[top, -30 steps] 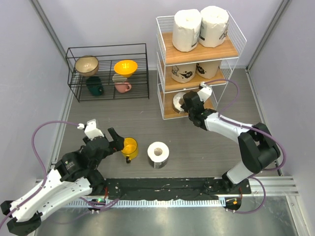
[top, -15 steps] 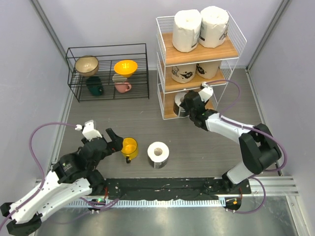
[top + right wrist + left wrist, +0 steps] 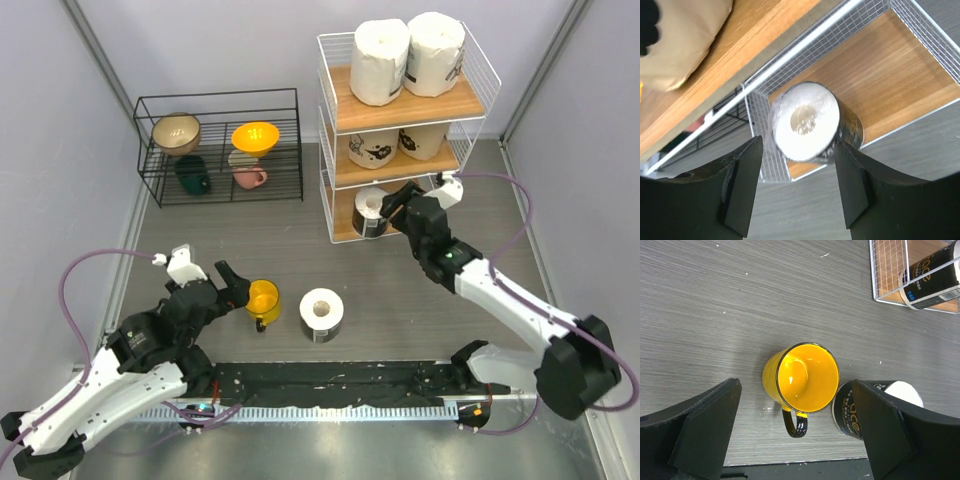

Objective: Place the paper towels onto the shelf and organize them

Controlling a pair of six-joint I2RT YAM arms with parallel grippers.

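The right hand (image 3: 396, 205) hangs at the open front of the tall white wire shelf (image 3: 400, 108) with its fingers spread. Just ahead of them a dark-wrapped paper towel roll (image 3: 805, 122) sits on the lowest wooden board, apparently on end, and free of both fingers. I judge the spread means the roll has been let go there rather than gripped. The roll sits toward the left end of the board, leaving bare wood on the hand's side, likely kept for one more. Higher up from that hand, the middle board holds two beige printed rolls (image 3: 372, 148) and the top board two white rolls (image 3: 382, 60), each pair side by side. The left hand (image 3: 232, 290) also has its fingers apart and hovers low over the grey counter (image 3: 300, 250). A yellow enamel cup (image 3: 807, 377) lies between its fingers, and the last dark-wrapped roll (image 3: 875, 405) stands just past the cup, with a clear gap between them. That closeness probably explains the wide stance. Far beyond this hand, the low black wire rack (image 3: 215, 93) holds bowls and a pink cup.
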